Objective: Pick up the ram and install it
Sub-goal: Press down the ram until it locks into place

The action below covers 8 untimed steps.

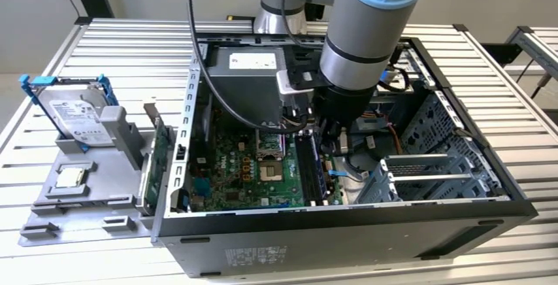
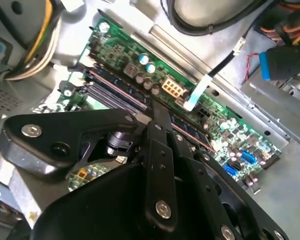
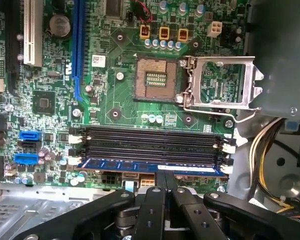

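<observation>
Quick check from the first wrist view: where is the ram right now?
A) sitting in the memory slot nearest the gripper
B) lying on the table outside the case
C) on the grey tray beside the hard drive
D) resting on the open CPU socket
A. The ram lies along the outermost of the black memory slots, right at the gripper, apart from the open CPU socket.

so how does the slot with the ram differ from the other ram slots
In the first wrist view, the slot nearest the gripper holds the ram, a blue stick lying along its whole length; the three other slots are bare black channels with nothing in them. The filled slot is the outermost of the row, toward the board edge; the empty ones lie nearer the open CPU socket. All four run parallel, equally long, with white end clips.
</observation>
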### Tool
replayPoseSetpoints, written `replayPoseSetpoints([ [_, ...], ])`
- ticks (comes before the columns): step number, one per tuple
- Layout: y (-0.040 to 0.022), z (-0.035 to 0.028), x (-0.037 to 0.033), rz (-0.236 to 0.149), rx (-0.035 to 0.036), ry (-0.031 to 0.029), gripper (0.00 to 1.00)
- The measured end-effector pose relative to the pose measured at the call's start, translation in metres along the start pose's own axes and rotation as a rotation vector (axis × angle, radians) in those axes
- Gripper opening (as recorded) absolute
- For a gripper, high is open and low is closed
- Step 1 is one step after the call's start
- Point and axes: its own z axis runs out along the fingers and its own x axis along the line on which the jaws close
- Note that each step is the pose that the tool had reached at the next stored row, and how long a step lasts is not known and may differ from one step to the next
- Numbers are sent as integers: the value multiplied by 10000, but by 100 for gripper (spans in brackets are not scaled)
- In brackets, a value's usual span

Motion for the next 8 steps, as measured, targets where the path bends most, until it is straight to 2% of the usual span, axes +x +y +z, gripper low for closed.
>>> replayPoseSetpoints([
  [2,0,3,1,4,-1,13,0],
  [8,2,112,5,4,-3,15,0],
])
